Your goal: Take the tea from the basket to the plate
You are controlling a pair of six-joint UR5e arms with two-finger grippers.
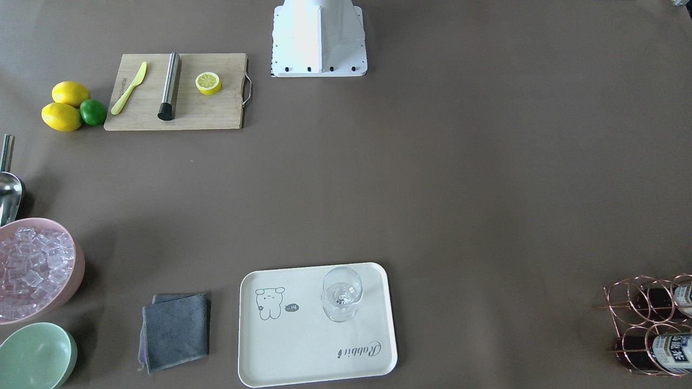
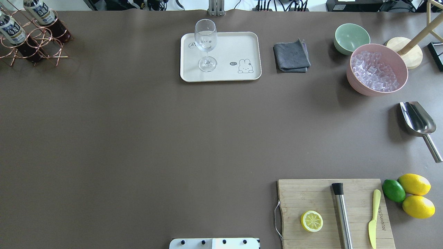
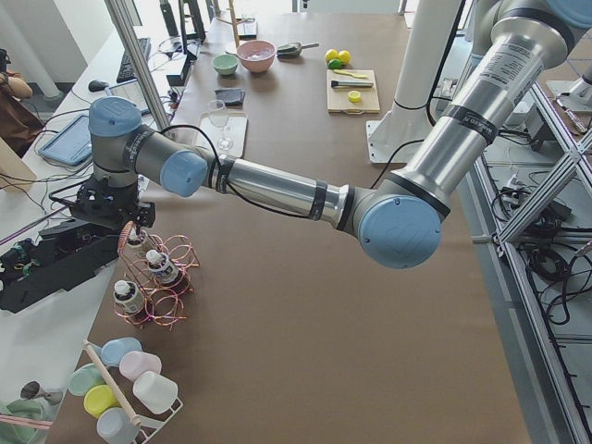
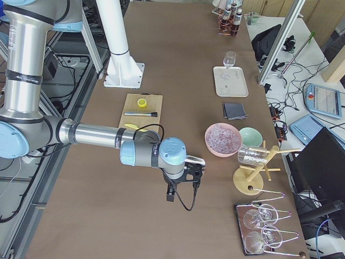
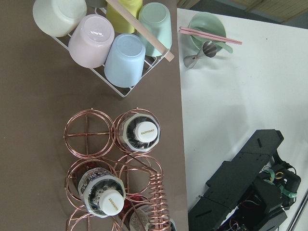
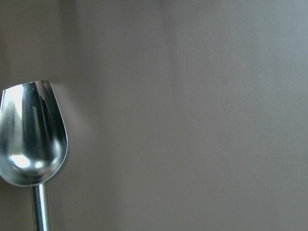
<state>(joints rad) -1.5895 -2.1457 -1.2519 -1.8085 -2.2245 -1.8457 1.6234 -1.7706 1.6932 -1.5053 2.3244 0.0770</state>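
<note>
Because each tea bottle point(image 5: 130, 139) sits sunk in a ring cell of the copper wire basket point(image 5: 89, 134), only its white cap point(image 5: 147, 131) and shoulders stand free. I judge the hold belongs on the cap or neck, taken from above and drawn straight up. Small, full and plastic, it should be fairly light but smooth-walled, and its body would give under a hard squeeze. The bottles lie just below the left gripper point(image 3: 129, 220), whose fingers are wide open. The right gripper point(image 4: 180, 189) is wide open too, far off above the ice scoop point(image 6: 31, 134). The coiled handle point(image 5: 159, 202) crowds two bottles, and the cup rack point(image 5: 106, 43) and the surface's edge sit close by. The way to the cream tray point(image 2: 228, 48), well apart from the left gripper, looks open, with bare room beside the wine glass point(image 2: 206, 45).
</note>
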